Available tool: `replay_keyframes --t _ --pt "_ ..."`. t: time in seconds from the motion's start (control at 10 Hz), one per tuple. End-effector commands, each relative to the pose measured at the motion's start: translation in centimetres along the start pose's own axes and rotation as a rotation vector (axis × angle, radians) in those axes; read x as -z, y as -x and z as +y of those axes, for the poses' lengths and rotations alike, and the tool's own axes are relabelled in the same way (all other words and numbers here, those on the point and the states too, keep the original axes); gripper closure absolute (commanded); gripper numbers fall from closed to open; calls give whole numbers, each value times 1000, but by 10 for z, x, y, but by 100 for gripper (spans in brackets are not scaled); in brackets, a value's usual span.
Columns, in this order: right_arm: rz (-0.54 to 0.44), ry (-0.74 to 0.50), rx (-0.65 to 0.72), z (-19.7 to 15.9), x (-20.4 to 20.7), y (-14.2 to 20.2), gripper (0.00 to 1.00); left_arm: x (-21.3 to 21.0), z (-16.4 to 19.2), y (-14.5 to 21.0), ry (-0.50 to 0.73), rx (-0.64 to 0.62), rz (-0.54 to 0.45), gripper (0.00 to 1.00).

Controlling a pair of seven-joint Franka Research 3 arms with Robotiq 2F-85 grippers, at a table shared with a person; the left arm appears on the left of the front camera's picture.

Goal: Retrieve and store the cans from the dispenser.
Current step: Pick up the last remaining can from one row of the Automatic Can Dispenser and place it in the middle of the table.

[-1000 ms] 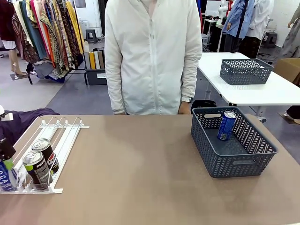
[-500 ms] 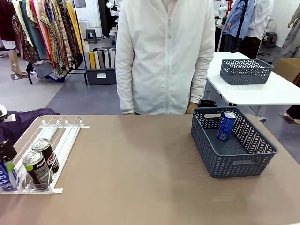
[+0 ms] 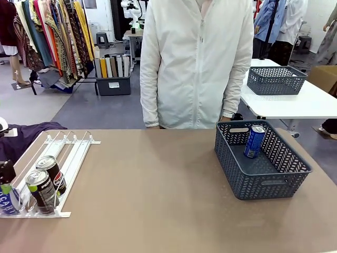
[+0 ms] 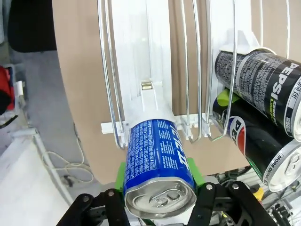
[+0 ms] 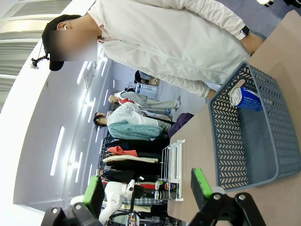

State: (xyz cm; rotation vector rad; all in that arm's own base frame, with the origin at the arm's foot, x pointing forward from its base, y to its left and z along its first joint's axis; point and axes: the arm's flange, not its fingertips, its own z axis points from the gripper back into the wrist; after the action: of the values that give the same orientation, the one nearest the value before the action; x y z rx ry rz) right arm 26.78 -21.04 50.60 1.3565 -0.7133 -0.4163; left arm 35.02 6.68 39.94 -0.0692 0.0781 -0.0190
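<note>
At the table's (image 3: 158,205) left edge in the front view, the left gripper (image 3: 5,184) is pressing on a blue can (image 3: 6,202) at the low end of the dispenser (image 3: 73,153). Two black cans (image 3: 43,191) are lying in the neighbouring lane. A second blue can (image 3: 255,141) is leaning inside the grey basket (image 3: 263,184) at the right, and a person (image 3: 197,63) in white is standing at the far side.

In the left wrist view, the left gripper (image 4: 159,181) is clamping the blue can (image 4: 157,150) between its green pads (image 4: 120,175), one on each flank. The can's far end is sitting at a white stop of the dispenser (image 4: 141,70). The black cans (image 4: 261,94) are lying against each other alongside.

In the right wrist view, the right gripper (image 5: 146,188) is holding its pads (image 5: 94,193) spread wide with nothing between them. The basket (image 5: 263,155) is holding the second blue can (image 5: 244,99), and the dispenser (image 5: 174,162) is sitting farther off.
</note>
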Motion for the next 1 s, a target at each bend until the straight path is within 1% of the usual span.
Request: replay_keyframes --t 0.0,0.1,0.3,0.4,0.5,0.6,0.8,0.9 --pt "-16 -26 -11 3 3 -2 0 28 -11 48 -15 3 -40 100" --pt "-16 -26 -11 3 3 -2 0 21 -13 50 -30 13 -57 100" --pt "-16 -26 -11 3 3 -2 0 -15 -17 62 -52 29 -90 100" --pt "-16 -26 -11 3 3 -2 0 -47 -15 73 -44 46 -103 100" --pt "-16 -26 -11 3 3 -2 0 -70 -15 82 -29 59 -131 100" --pt "-16 -26 -11 3 3 -2 0 -108 -12 98 -27 109 -152 100" --pt "-16 -26 -11 3 3 -2 0 -143 -1 116 19 101 -309 100" --pt "-16 -26 -11 3 3 -2 0 -150 6 124 53 86 -362 100"
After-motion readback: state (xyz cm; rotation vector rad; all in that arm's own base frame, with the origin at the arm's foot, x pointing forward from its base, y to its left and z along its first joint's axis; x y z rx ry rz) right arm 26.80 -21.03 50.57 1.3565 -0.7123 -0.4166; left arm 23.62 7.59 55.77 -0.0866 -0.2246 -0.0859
